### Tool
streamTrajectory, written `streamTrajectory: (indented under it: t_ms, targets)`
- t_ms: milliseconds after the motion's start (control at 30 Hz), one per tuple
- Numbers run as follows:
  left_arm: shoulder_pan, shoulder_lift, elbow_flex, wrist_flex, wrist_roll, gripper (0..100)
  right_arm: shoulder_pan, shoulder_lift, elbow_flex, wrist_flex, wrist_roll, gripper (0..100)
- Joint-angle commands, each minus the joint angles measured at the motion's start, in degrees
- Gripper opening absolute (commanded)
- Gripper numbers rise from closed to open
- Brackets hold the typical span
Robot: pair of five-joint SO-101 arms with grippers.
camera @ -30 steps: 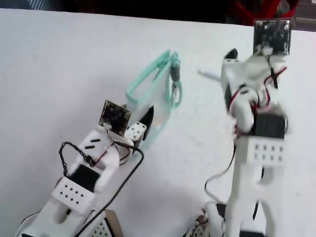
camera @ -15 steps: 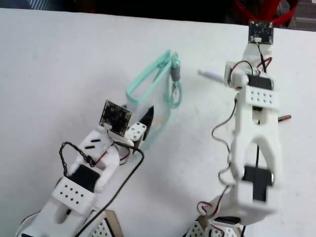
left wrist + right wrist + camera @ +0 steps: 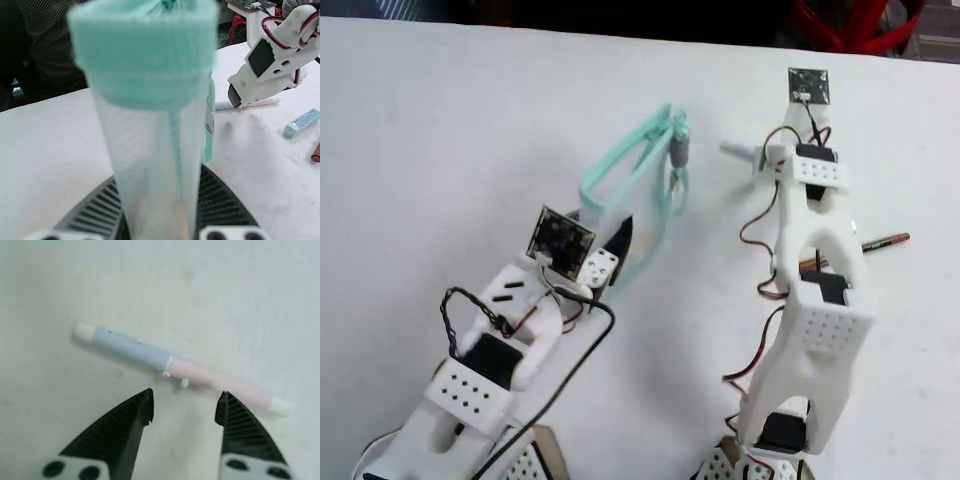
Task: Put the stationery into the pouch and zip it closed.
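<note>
Your right claw (image 3: 185, 400) hung wide open and empty just above the pen (image 3: 175, 367) lying on the table (image 3: 440, 120). The pen looked light, stiff, slick and apt to roll, so grip it mid-barrel. Its tiny dark print was unreadable. Your left claw (image 3: 160, 205) was clamped on one end of the soft pouch (image 3: 150, 100), whose mouth gaped open
</note>
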Motion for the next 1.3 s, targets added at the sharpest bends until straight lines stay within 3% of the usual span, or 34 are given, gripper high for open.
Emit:
streamTrajectory:
  t_ms: [0, 167, 367, 500, 767, 1100, 1267]
  targets:
    - [0.13, -0.31, -0.18, -1.23, -0.79, 12, -0.31, -0.84, -3.25, 0.31, 0.00, 20.4]
    - [0.13, -0.31, -0.18, -1.23, -0.79, 12, -0.13, -0.66, -3.08, -3.47, 0.62, 21.0]
    - [0.13, -0.31, -0.18, -1.23, -0.88, 12, -1.01, 3.74, -5.71, -4.53, 4.22, 28.7]
    - [0.13, -0.31, -0.18, -1.23, -0.79, 12, -1.36, 10.51, -15.74, 1.63, 8.09, 28.8]
    - [0.04, -0.31, -0.18, -1.23, -0.88, 12, -1.45, 30.11, -47.65, 20.35, 8.97, 28.3]
    - [0.04, -0.31, -0.18, -1.23, -0.88, 12, -3.12, 48.48, -81.23, 33.19, 16.53, 7.5]
    - [0.04, -0.31, -0.18, -1.23, -0.88, 12, -3.12, 49.71, -83.60, 34.07, 17.58, 3.2]
